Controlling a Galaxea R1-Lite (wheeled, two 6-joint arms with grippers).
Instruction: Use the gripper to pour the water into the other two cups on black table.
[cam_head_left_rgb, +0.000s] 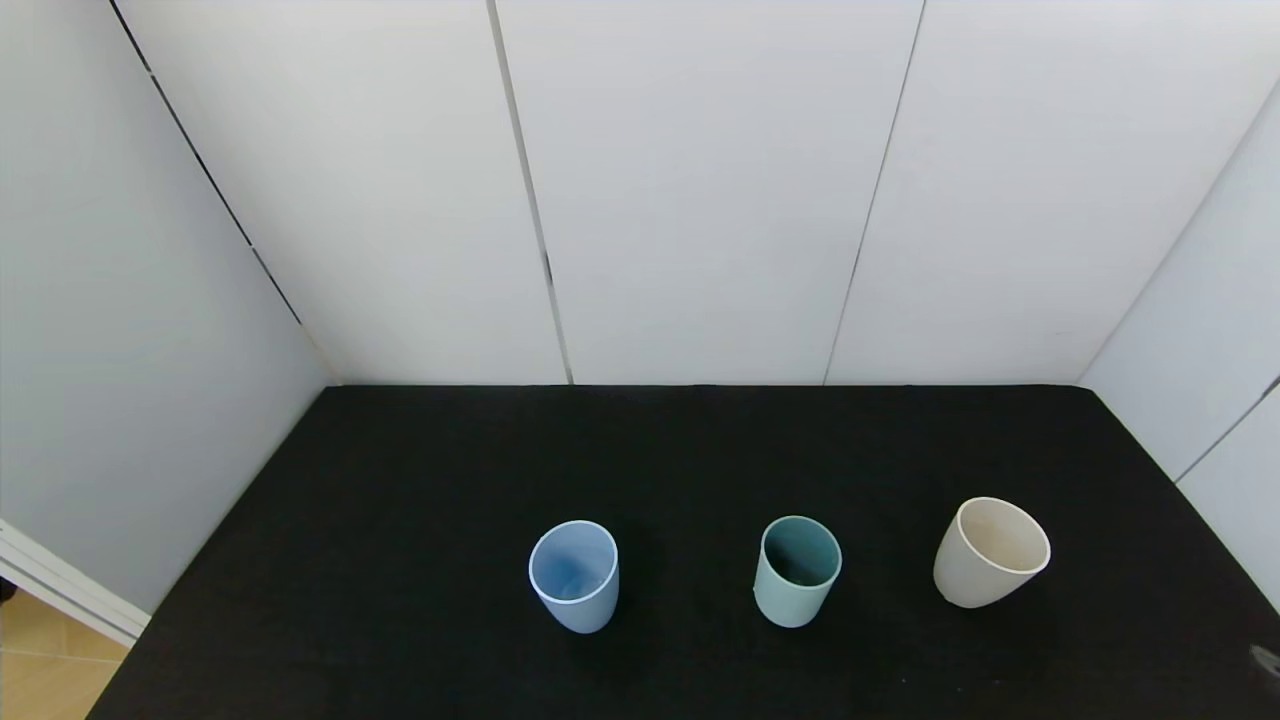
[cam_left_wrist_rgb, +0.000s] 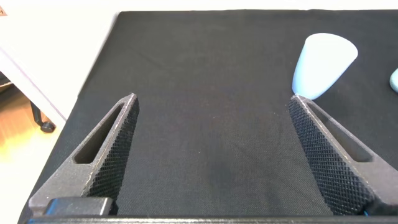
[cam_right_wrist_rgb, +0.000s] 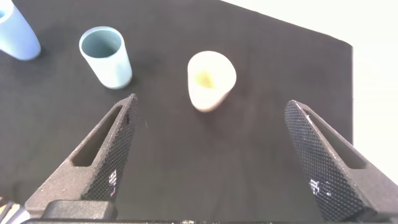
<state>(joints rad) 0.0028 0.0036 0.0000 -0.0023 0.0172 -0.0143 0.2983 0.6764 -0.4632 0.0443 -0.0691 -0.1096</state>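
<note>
The black surface (cam_head_left_rgb: 420, 520) is bounded at the back and on both sides by white wall panels (cam_head_left_rgb: 700, 190); its left edge drops off toward a strip of wooden floor (cam_head_left_rgb: 40, 660). The far half of the surface, between the cups and the back wall, is open cloth. Three upright cups stand in a row near the front, well apart from one another: a light blue cup (cam_head_left_rgb: 574, 576) on the left, a teal-green cup (cam_head_left_rgb: 797, 571) in the middle, and a cream cup (cam_head_left_rgb: 988, 553) on the right. Open cloth also lies to the left of the blue cup and between the cream cup and the right wall.

Only a bit of the right end effector shows in the head view, at the right edge. In the left wrist view, the left end effector (cam_left_wrist_rgb: 211, 102) hangs above the surface with its fingers (cam_left_wrist_rgb: 115, 146) spread wide and nothing between them. The light blue cup (cam_left_wrist_rgb: 323, 65) lies ahead of it, just beyond the tip of one finger and off to that side, not between the fingers.

In the right wrist view, the right end effector (cam_right_wrist_rgb: 211, 106) is likewise spread wide and holds nothing. The cream cup (cam_right_wrist_rgb: 211, 81) lies ahead of it, roughly centred between the two fingers (cam_right_wrist_rgb: 106, 155) but beyond their tips. The teal-green cup (cam_right_wrist_rgb: 106, 57) stands farther off to one side, with the blue cup (cam_right_wrist_rgb: 15, 34) beyond it at the frame's edge. Water is not discernible in any cup.
</note>
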